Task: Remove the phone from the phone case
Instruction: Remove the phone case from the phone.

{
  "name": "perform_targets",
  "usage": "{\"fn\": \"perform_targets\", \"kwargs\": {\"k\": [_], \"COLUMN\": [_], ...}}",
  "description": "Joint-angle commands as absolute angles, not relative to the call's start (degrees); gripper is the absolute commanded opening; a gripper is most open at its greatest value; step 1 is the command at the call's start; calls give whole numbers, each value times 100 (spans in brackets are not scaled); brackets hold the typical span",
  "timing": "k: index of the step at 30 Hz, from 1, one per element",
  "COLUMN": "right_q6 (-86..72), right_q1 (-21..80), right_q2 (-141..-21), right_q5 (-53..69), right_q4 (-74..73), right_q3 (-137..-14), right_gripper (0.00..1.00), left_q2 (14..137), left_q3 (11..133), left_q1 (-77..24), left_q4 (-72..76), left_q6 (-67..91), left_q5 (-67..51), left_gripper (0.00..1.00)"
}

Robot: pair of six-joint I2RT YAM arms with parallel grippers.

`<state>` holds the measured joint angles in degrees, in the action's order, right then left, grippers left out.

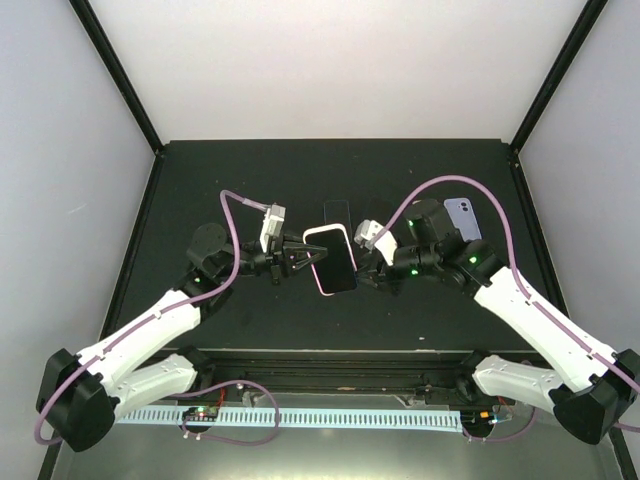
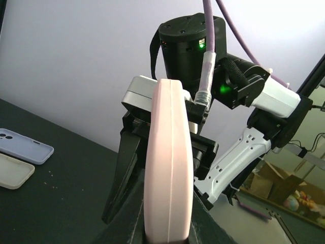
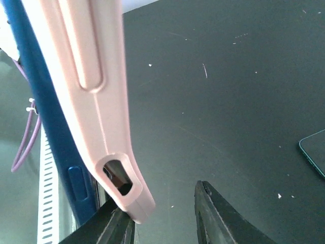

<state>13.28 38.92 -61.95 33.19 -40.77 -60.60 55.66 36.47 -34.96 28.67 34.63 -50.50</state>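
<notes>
Above the table (image 1: pixel 230 320) centre, the phone case (image 1: pixel 331 259) (pink, with the blue phone (image 3: pixel 51 112) inside) is held off the surface; left gripper (image 1: pixel 303 256) clamped on its left side; right gripper (image 1: pixel 364 270) at the opposite side, jaws parted, one finger (image 3: pixel 114 229) beside the case's corner, gripping nothing.
</notes>
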Motion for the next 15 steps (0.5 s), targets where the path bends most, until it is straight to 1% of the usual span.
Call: {"fn": "perform_targets", "kwargs": {"k": [1,6,11,15], "right_q6": [1073,911,379,-94], "right_q1": [3685,3655,3627,3590], "right_q2": [-6251,-6299,-6384,-6468], "right_q5": [3321,4334,4761,5043], "right_q4": [-2386,-2326,-1918,-1546], "right_q3": [-6339,-6740,-6802,-6758], "right_gripper": [35,48,49,47], "left_q2": [5669,5819,6058,6208], "left_q3": [3503,3464,3424,3410], "left_q1": [-3799,-3820,-3865,-3868], "left_q4": [3555,3534,3418,3306], "left_q6": [4327,4267,4055,3840], "left_q5": [-6283,-6245,-6227,-6153], "left_gripper": [1,2,2,2]}}
